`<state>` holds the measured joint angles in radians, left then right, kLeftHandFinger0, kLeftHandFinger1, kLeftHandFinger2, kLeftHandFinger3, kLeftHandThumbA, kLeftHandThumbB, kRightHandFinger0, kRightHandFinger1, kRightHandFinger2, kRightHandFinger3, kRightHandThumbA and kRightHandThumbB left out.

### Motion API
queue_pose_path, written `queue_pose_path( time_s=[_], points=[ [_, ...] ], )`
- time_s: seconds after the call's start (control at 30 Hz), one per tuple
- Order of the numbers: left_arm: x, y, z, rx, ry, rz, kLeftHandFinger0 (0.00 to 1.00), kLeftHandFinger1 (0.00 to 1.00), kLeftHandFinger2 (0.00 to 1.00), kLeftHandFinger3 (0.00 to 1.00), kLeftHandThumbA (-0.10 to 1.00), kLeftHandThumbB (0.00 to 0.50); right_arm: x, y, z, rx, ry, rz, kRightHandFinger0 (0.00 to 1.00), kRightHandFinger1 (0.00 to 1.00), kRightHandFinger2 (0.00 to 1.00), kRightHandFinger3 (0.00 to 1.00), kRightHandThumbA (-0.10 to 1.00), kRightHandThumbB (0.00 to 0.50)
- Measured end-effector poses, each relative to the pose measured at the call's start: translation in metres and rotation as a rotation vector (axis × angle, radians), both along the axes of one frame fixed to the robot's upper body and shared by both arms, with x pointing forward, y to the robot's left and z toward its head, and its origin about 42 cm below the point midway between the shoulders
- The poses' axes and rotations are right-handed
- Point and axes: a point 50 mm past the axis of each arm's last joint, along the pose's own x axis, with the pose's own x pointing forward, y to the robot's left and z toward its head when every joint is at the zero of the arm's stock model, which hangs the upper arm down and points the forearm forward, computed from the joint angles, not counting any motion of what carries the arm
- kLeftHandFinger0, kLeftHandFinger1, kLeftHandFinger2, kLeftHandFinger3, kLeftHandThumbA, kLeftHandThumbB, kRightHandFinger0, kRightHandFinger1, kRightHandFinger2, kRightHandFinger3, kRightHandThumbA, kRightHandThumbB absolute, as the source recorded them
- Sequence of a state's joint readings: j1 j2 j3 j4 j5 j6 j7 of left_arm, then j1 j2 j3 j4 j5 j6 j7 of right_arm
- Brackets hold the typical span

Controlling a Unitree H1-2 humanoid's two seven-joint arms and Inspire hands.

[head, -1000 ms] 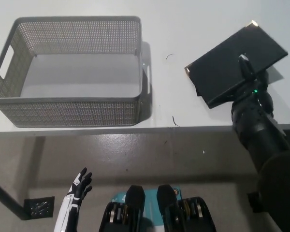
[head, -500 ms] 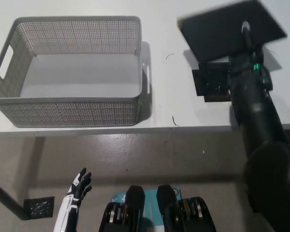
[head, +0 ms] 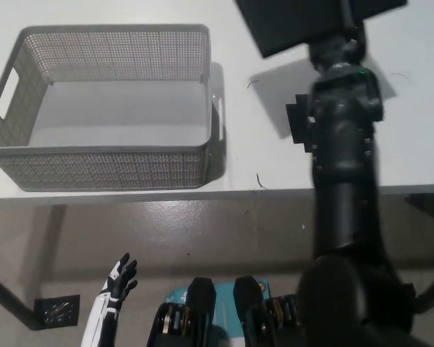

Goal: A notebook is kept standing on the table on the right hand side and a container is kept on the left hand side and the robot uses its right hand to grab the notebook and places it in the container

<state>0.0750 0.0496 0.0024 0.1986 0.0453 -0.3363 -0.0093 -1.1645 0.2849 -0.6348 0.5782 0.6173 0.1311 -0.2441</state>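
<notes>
At the lower left, below the edge of the worktop (head: pixel 275 163), the white left hand (head: pixel 119 278) rests over the floor with its fingers spread apart and nothing in them. The floor (head: pixel 202 231) here is grey-brown and glossy, and a small dark patterned plate (head: pixel 58 309) lies on it near the left hand. The black right arm (head: pixel 343 195) rises from the bottom right and reaches up across the white worktop toward the top of the picture. Under the arm, on the worktop, there is a dark square shape (head: pixel 298 124) beside the arm's shadow; I cannot tell what it is. On the left side of the worktop stands the grey mesh container (head: pixel 101 170), with perforated walls and a handle slot in its left wall; its inside is empty. The right hand (head: pixel 340 50) is at the far end of the arm, near the top edge of the picture, and its fingers (head: pixel 345 18) are closed on the black notebook (head: pixel 304 18). The notebook is held up in the air above the worktop, tilted, and part of it is cut by the top edge of the picture. It is to the right of the container, apart from it, and not inside it.
</notes>
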Motion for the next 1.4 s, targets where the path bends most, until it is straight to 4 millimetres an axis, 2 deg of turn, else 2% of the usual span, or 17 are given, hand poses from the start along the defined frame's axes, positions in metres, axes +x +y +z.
queue_pose_path(
  time_s=[0.1,0.23,0.3,0.4,0.5,0.63,0.83,0.87,0.9,0.93,0.97,1.0,1.03,1.13,1.17,1.27,1.4],
  points=[
    [0.001,-0.001,0.002,0.002,-0.008,-0.004,1.00,1.00,1.00,1.00,1.00,0.377,-0.010,0.047,0.025,-0.043,-0.049,0.135,0.00,0.20,0.75,1.00,-0.10,0.044],
    [0.001,0.000,0.004,0.015,-0.015,-0.006,1.00,1.00,1.00,1.00,1.00,0.357,-0.014,0.098,0.025,-0.147,-0.030,0.278,0.00,0.21,0.72,1.00,-0.10,0.037],
    [-0.001,0.002,0.005,0.024,-0.017,-0.007,1.00,1.00,1.00,1.00,1.00,0.359,-0.014,0.114,0.014,-0.207,0.004,0.319,0.00,0.23,0.77,0.95,-0.10,0.058],
    [-0.002,0.003,0.006,0.031,-0.019,-0.007,1.00,1.00,1.00,1.00,1.00,0.375,-0.014,0.135,-0.005,-0.317,0.058,0.357,0.00,0.23,0.77,0.71,-0.10,0.099],
    [-0.001,0.002,0.006,0.030,-0.021,-0.012,1.00,1.00,1.00,1.00,1.00,0.369,-0.014,0.148,-0.020,-0.440,0.095,0.361,0.00,0.28,0.76,0.71,-0.10,0.100],
    [0.000,0.001,0.006,0.031,-0.022,-0.015,1.00,1.00,1.00,1.00,1.00,0.355,-0.013,0.154,-0.034,-0.614,0.122,0.329,0.00,0.17,0.65,0.71,-0.10,0.081],
    [-0.001,-0.001,0.006,0.037,-0.021,-0.021,1.00,1.00,1.00,1.00,1.00,0.392,-0.008,0.150,-0.043,-0.878,0.150,0.209,0.00,0.17,0.67,0.76,-0.10,0.057],
    [-0.001,-0.001,0.006,0.038,-0.021,-0.022,1.00,1.00,1.00,1.00,1.00,0.390,-0.007,0.149,-0.042,-0.886,0.152,0.198,0.02,0.23,0.74,0.91,0.00,0.115],
    [-0.001,-0.001,0.006,0.040,-0.021,-0.023,1.00,1.00,1.00,1.00,1.00,0.390,-0.005,0.146,-0.040,-0.907,0.157,0.164,0.00,0.21,0.70,0.84,0.14,0.127],
    [-0.001,-0.001,0.006,0.042,-0.021,-0.024,1.00,1.00,1.00,1.00,1.00,0.391,-0.003,0.143,-0.038,-0.923,0.160,0.131,0.01,0.23,0.71,1.00,0.36,0.219],
    [-0.001,-0.001,0.006,0.044,-0.021,-0.026,1.00,1.00,1.00,1.00,1.00,0.389,-0.001,0.140,-0.036,-0.931,0.159,0.107,0.62,0.87,1.00,1.00,0.62,0.370],
    [-0.001,-0.002,0.006,0.045,-0.021,-0.027,1.00,1.00,1.00,1.00,1.00,0.384,0.001,0.137,-0.033,-0.931,0.157,0.087,0.81,1.00,1.00,1.00,0.63,0.411],
    [-0.001,-0.002,0.006,0.045,-0.021,-0.029,1.00,1.00,1.00,1.00,1.00,0.384,0.003,0.133,-0.029,-0.924,0.149,0.067,0.97,1.00,1.00,1.00,0.71,0.424],
    [-0.001,-0.002,0.006,0.044,-0.021,-0.034,1.00,1.00,1.00,1.00,1.00,0.369,0.008,0.126,-0.019,-0.893,0.116,0.034,1.00,1.00,1.00,1.00,0.76,0.411],
    [-0.001,-0.003,0.006,0.045,-0.021,-0.036,1.00,1.00,1.00,1.00,1.00,0.356,0.010,0.123,-0.015,-0.878,0.100,0.024,1.00,1.00,1.00,1.00,0.82,0.459],
    [-0.001,-0.003,0.006,0.045,-0.020,-0.043,1.00,1.00,1.00,1.00,1.00,0.366,0.013,0.122,0.005,-0.846,0.026,0.004,1.00,1.00,1.00,1.00,1.00,0.475],
    [-0.001,-0.005,0.006,0.046,-0.020,-0.053,1.00,1.00,1.00,1.00,1.00,0.364,0.013,0.126,0.032,-0.850,-0.081,-0.008,1.00,1.00,1.00,1.00,1.00,0.497]
  ],
)
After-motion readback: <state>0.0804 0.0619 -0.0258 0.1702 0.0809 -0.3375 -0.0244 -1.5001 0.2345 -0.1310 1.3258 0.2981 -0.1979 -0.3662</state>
